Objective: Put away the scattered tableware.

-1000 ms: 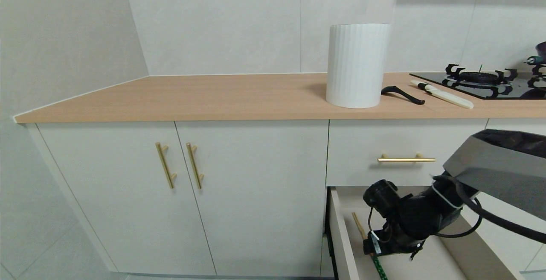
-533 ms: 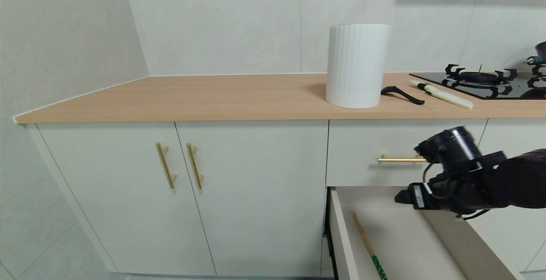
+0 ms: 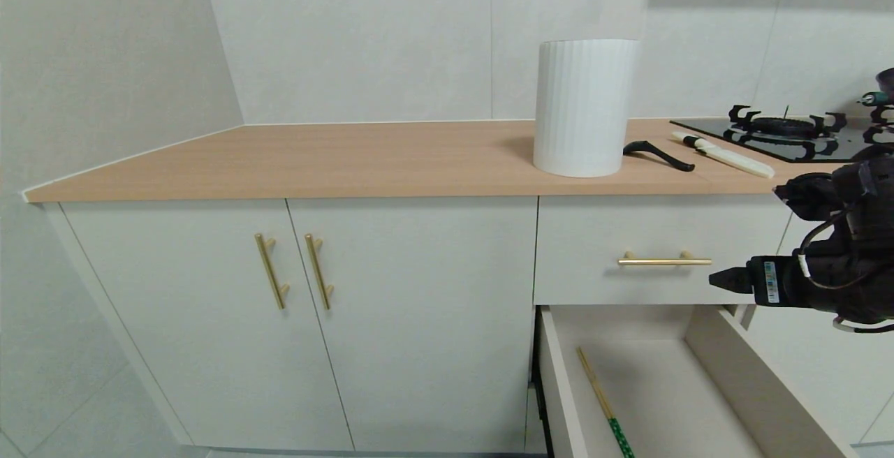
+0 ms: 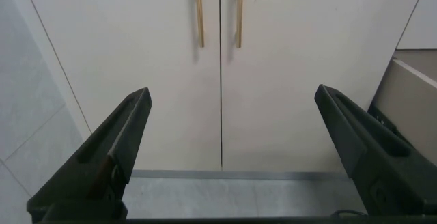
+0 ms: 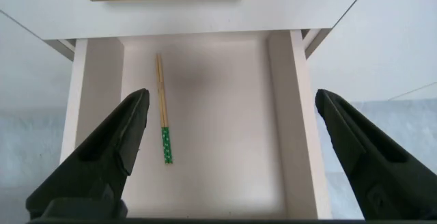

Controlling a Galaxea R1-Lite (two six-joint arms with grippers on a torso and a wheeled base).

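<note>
A pair of wooden chopsticks (image 3: 602,402) with green ends lies along the left side of the open lower drawer (image 3: 557,382). My right gripper (image 3: 721,281) hangs above the drawer's right wall, level with the closed upper drawer front. In the right wrist view the right gripper (image 5: 229,156) is open and holds nothing, with the chopsticks (image 5: 163,108) on the drawer floor (image 5: 225,121) below. On the counter lie a black-handled utensil (image 3: 660,154) and a white knife (image 3: 725,153). My left gripper (image 4: 232,156) is open and faces the cabinet doors.
A tall white ribbed container (image 3: 585,105) stands on the wooden counter (image 3: 349,158). A gas hob (image 3: 789,133) sits at the far right. The closed upper drawer has a gold handle (image 3: 665,260). Double cabinet doors (image 3: 300,318) with gold handles are to the left.
My right gripper has risen out of the drawer and moved up and right. The chopsticks stay lying in the drawer.
</note>
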